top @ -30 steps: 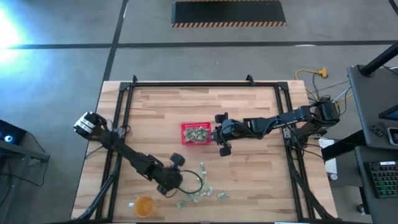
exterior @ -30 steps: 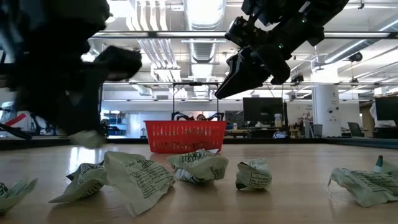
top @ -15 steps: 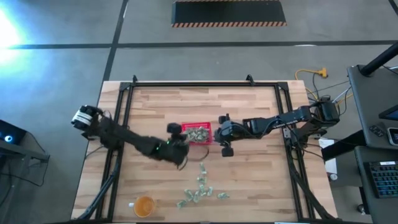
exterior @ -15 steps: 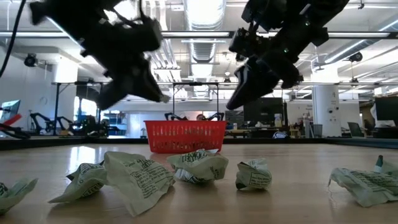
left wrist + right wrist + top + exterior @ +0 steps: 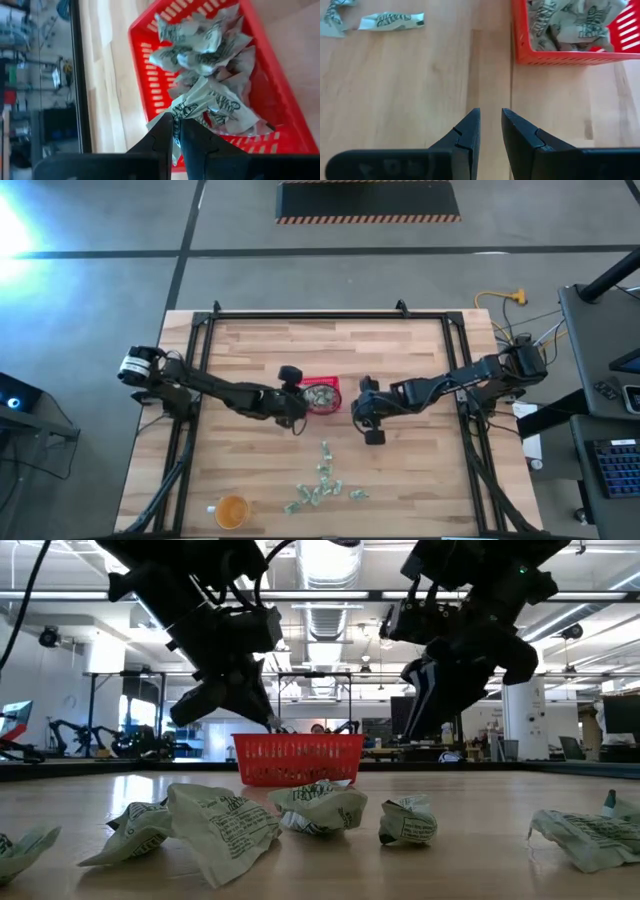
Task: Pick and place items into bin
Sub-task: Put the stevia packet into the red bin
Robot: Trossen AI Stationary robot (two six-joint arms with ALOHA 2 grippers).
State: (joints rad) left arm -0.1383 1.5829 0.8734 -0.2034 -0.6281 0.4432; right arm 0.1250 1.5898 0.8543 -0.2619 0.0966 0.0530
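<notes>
The left gripper [image 5: 297, 402] is held at the left edge of the red basket [image 5: 322, 383], above the table [image 5: 400, 480]. In the left wrist view its fingers [image 5: 162, 135] are seen pressed almost together on a crinkled pale green packet [image 5: 200, 102], which hangs just beyond the fingertips and over the basket's inside. Further packets [image 5: 197, 42] are piled in the basket beyond the held one, and the meshed red wall [image 5: 155, 80] is seen beside the fingertips.

The right gripper [image 5: 368, 418] is found just to the right of the basket, slightly nearer the front of the table, and apart from it. Its fingers [image 5: 470, 132] are shown with a narrow gap between them and nothing is gripped; only bare wood lies under them. Ahead of this gripper and off to one side, a corner of the basket [image 5: 560, 55] with packets inside is seen, and to the other side two loose packets [image 5: 390, 20] lie flat on the wood.

A scatter of loose packets [image 5: 325, 480] is spread on the table toward its front edge, well apart from both grippers. In the low view these packets [image 5: 320, 810] are seen in the foreground, with the basket [image 5: 297, 758] behind them and both arms above. An orange cup [image 5: 231, 510] stands near the front left corner.
</notes>
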